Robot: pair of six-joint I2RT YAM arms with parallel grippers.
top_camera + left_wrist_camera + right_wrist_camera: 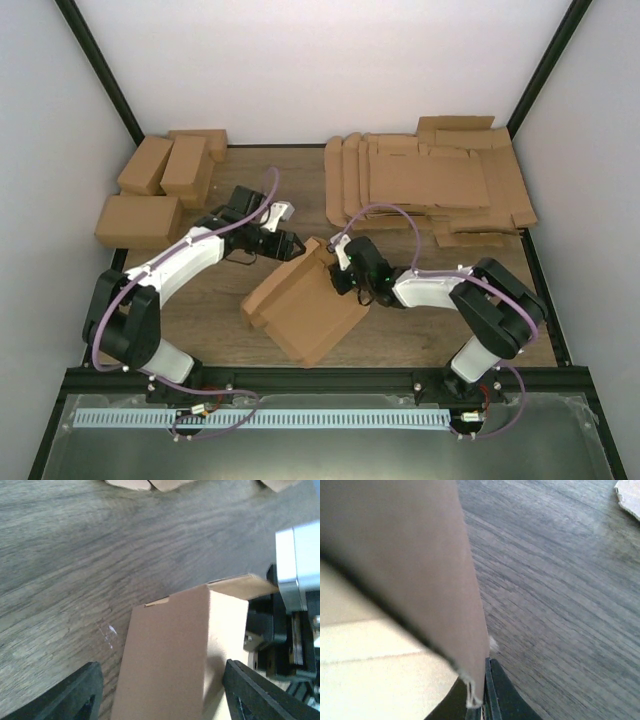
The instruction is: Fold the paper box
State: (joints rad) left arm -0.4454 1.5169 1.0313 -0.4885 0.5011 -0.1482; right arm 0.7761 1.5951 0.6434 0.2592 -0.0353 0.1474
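The paper box (305, 305) is a partly folded brown cardboard piece in the middle of the table, with one wall raised toward the arms' grippers. My left gripper (290, 243) is open at the box's far upper edge. In the left wrist view its fingers (75, 695) stand wide on either side of the box's raised wall (175, 655) without touching it. My right gripper (340, 272) is shut on the box's far right flap. In the right wrist view the flap (410, 555) fills the left side, pinched at the fingertips (492, 695).
Several folded brown cartons (160, 190) are stacked at the back left. A pile of flat cardboard blanks (430, 185) lies at the back right. Black frame posts (100, 70) rise at the back corners. The right arm's wrist (295, 605) sits close to my left gripper.
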